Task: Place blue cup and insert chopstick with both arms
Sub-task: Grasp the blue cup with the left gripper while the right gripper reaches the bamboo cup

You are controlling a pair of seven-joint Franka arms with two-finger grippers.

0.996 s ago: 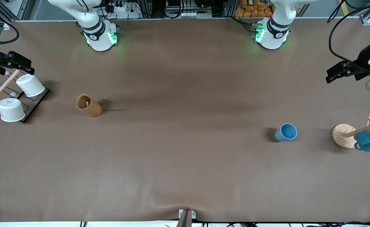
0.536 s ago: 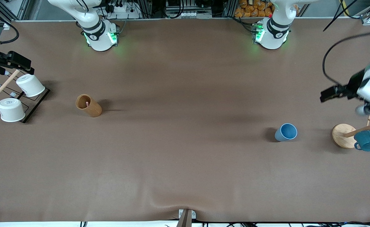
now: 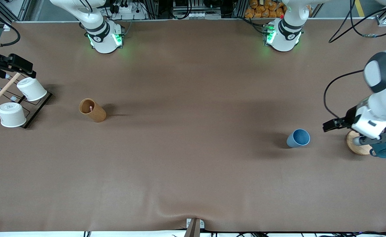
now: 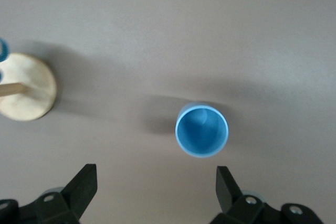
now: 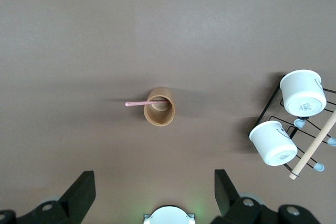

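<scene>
So we're watching the left arm swing in from the edge of the table over the last second. The left gripper [image 3: 328,126] is now hanging over the table just beside the blue cup [image 3: 298,138], between it and the wooden mug tree base [image 3: 355,144] with the teal mug [image 3: 383,149] on it. In the left wrist view we're seeing both fingers [image 4: 79,190] spread wide with nothing between them, and the blue cup [image 4: 202,130] is standing upright, mouth up, right ahead of them. We're reading that as the approach for the pick: the cup is not yet grasped or moved.

The right gripper [image 3: 16,64] is waiting at the right arm's end of the table, over the black wire rack [image 3: 36,110] with the two white cups [image 3: 31,89], and it hasn't budged. Its fingers [image 5: 79,192] are also wide apart and empty. The chopstick [image 5: 137,103] is sitting tilted in the brown cylindrical cup [image 5: 160,107], pink end poking out over the rim, well apart from the blue cup.

So the chopstick part is waiting on the cup placement.
</scene>
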